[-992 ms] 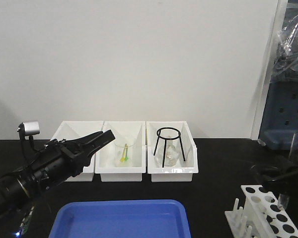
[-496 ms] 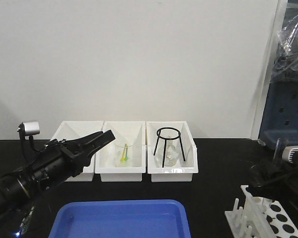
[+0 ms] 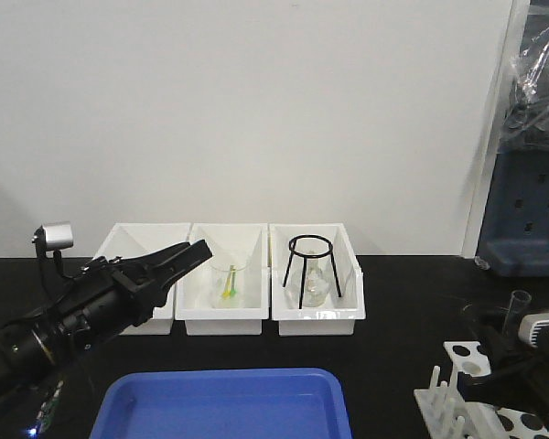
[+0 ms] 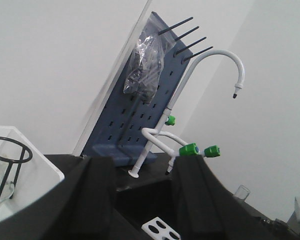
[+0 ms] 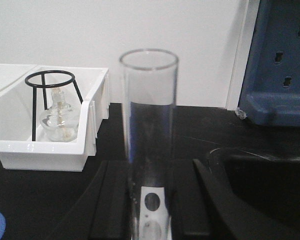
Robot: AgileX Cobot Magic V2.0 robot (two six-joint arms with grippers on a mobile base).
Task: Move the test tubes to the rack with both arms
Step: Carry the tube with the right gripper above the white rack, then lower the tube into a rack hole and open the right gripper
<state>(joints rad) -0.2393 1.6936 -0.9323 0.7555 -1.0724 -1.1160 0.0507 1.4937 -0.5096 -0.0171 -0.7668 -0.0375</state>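
Black tabletop (image 3: 403, 302), matt, carrying every item listed.

Nearest, centre: blue plastic tray (image 3: 229, 402), shallow, rounded corners, cut off by the lower edge of the front view.

Nearest, right: small white plastic rack (image 3: 457, 402), top plate with round holes, upright pegs along its left side, partly hidden by the right arm.

Right gripper (image 5: 151, 172): black, closed against both sides of one slim clear glass test tube (image 5: 149, 115). The tube is upright, open rim uppermost, directly above the rack. A rack hole shows through the glass. The lower end is out of sight, so whether it sits in a hole cannot be told.

Left gripper (image 4: 144, 170): black, pointed, raised above the table left of the tray, aimed towards the bins. Its fingers (image 4: 97, 195) are apart, gripping nothing. Small silver-grey camera (image 3: 55, 237) on a stalk beside the arm.

Behind the tray: three white open-front plastic bins (image 3: 133, 233), side by side in a row.
- Middle bin: clear glass beaker (image 3: 227, 279) with yellow and green pieces inside.
- Right bin: black wire tripod (image 5: 34, 112) standing over a small round clear glass flask (image 5: 57, 117).

Far right: blue pegboard panel (image 4: 132, 120) with black pegs and a clear plastic bag (image 4: 145, 70) hanging on it. White gooseneck tap (image 4: 179, 89) with green knobs (image 4: 190, 149) in front.

Farthest: plain white wall (image 3: 256, 110).
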